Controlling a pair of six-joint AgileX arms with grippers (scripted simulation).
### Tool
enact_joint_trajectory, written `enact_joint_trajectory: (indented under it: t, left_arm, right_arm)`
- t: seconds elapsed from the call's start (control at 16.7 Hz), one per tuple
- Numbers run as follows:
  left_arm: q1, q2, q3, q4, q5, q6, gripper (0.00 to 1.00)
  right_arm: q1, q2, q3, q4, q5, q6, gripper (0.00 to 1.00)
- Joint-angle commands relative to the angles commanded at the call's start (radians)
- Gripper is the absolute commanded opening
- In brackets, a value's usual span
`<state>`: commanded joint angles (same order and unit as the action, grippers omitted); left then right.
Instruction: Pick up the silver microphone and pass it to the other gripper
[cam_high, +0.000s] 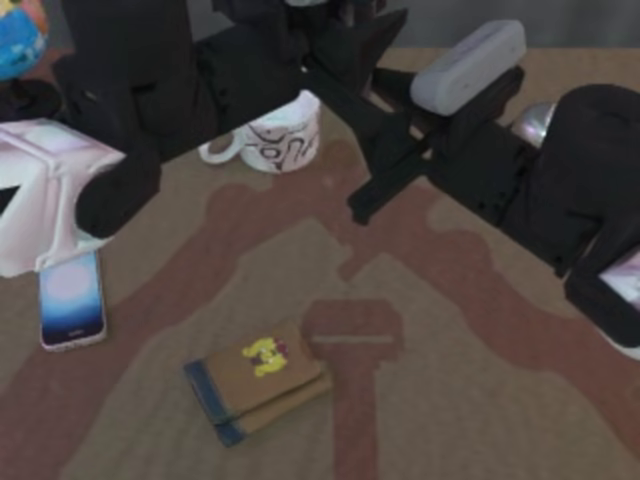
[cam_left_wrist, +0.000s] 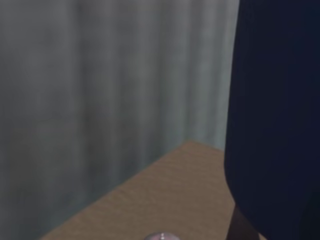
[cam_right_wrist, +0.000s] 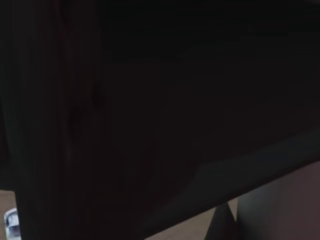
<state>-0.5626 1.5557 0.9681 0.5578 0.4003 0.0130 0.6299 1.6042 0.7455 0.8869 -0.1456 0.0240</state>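
Left gripper (cam_high: 345, 40): up at the top middle of the table (cam_high: 480, 380), mixed in w/ other black arm parts. Can't tell if apart, together or clamped on sth.

Right gripper (cam_high: 385, 185): comes in from the right side, points down-left toward the middle, pale grey block (cam_high: 468, 65) on top. Close to the left gripper, near the top middle. Can't tell its grip either.

Silver microphone: not clear in the top view, hidden somewhere among the black parts where both grippers meet. In the left wrist view, a big dark navy shape (cam_left_wrist: 275, 125) fills one side, very near the cam. Could be the mic's dark head, but can't tell for sure. Behind it, grey wall and a bit of tan table edge.

Right wrist view: dark.

Going outward from the grippers:
- White mug (cam_high: 270, 135) w/ dark squiggles, just beside the left arm, handle to the left.
- Silver bell (cam_high: 535, 120), partly hidden behind the right arm, top right.
- Phone (cam_high: 72, 300) flat on the left side, screen up, partly under the left arm's white part.
- Small brown wallet (cam_high: 260, 380) w/ yellow marks and a blue edge, low in the middle, well apart from both grippers.
- Bit of a blue globe (cam_high: 20, 35) in the top left corner.
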Motion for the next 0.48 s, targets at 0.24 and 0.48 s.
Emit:
enact_joint_trajectory:
  t: [0.24, 0.48]
  left_arm:
    - [0.0, 0.0, 0.0, 0.0, 0.0, 0.0, 0.0]
    - [0.0, 0.0, 0.0, 0.0, 0.0, 0.0, 0.0]
  right_arm:
    - [0.0, 0.0, 0.0, 0.0, 0.0, 0.0, 0.23]
    - [0.0, 0.0, 0.0, 0.0, 0.0, 0.0, 0.53]
